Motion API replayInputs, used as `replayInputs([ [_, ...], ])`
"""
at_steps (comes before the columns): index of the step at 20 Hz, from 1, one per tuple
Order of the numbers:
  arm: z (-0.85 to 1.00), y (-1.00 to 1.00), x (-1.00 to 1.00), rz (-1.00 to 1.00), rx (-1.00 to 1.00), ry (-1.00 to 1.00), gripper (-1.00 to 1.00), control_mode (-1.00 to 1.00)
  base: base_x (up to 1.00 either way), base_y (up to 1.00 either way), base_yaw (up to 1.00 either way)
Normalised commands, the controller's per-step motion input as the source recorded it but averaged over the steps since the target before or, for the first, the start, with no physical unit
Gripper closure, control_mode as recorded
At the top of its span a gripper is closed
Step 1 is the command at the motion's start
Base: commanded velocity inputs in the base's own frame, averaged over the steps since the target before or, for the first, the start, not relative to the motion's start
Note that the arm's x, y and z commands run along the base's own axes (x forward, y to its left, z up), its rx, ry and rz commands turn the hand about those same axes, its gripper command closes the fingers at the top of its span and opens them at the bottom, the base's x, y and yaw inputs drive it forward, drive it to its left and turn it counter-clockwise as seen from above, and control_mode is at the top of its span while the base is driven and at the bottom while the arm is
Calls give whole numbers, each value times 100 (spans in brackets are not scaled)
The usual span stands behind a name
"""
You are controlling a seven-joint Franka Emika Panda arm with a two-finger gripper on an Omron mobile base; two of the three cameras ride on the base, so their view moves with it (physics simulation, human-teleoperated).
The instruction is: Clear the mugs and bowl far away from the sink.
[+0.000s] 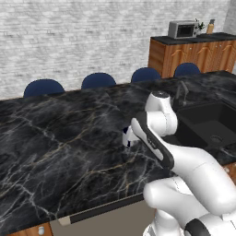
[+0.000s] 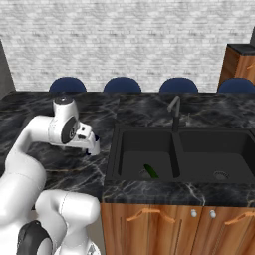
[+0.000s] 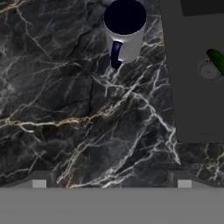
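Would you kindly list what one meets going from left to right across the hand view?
Marble counter → white mug with navy inside → black sink basin → green object by the drain.

A: We see just a sliver of the white mug past our arm in the left base view; the rest is hidden.

B: In the hand view the sink runs off the right edge, and the green thing in it is cut off; we can't identify it.

White mug with navy inside, black gold-veined marble counter, matte-black sink.
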Motion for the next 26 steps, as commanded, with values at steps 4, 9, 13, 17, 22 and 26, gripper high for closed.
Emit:
replayInputs([
  [4, -5, 0, 22, 0, 0, 0, -100, -100, 0, 0, 0],
  [9, -18, 3, 22, -1, 0, 0, -100, -100, 0, 0, 0],
  [13, -24, 3, 27, 0, 0, 0, -100, -100, 0, 0, 0],
  [17, -25, 8, 28, 0, 0, 0, -100, -100, 0, 0, 0],
  [22, -22, 10, 21, -1, 0, 0, -100, -100, 0, 0, 0],
  [26, -27, 2, 16, -1, 0, 0, -100, -100, 0, 0, 0],
])
